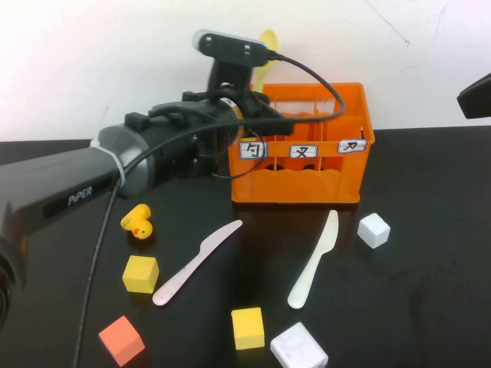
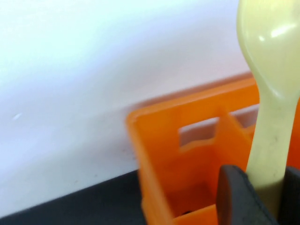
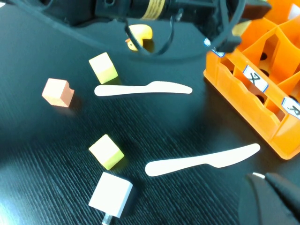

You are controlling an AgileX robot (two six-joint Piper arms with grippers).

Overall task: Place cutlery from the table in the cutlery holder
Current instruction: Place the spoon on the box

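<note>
The orange cutlery holder [image 1: 307, 153] stands at the back middle of the black table. My left gripper [image 1: 257, 96] is over its left end, shut on the handle of a pale yellow spoon [image 1: 267, 44] held upright, bowl up. In the left wrist view the spoon [image 2: 272, 93] rises from between the dark fingers [image 2: 239, 197] above the holder's compartment [image 2: 187, 159]. A pink knife [image 1: 198, 262] and a cream knife [image 1: 314, 259] lie in front of the holder. My right gripper [image 1: 476, 96] is raised at the far right, shut and empty; it also shows in the right wrist view [image 3: 269, 199].
A yellow duck [image 1: 138, 222], two yellow cubes [image 1: 140, 274] [image 1: 248, 327], an orange-pink cube [image 1: 121, 340] and two white cubes [image 1: 374, 230] [image 1: 298, 346] are scattered over the table front. A white wall stands behind the holder.
</note>
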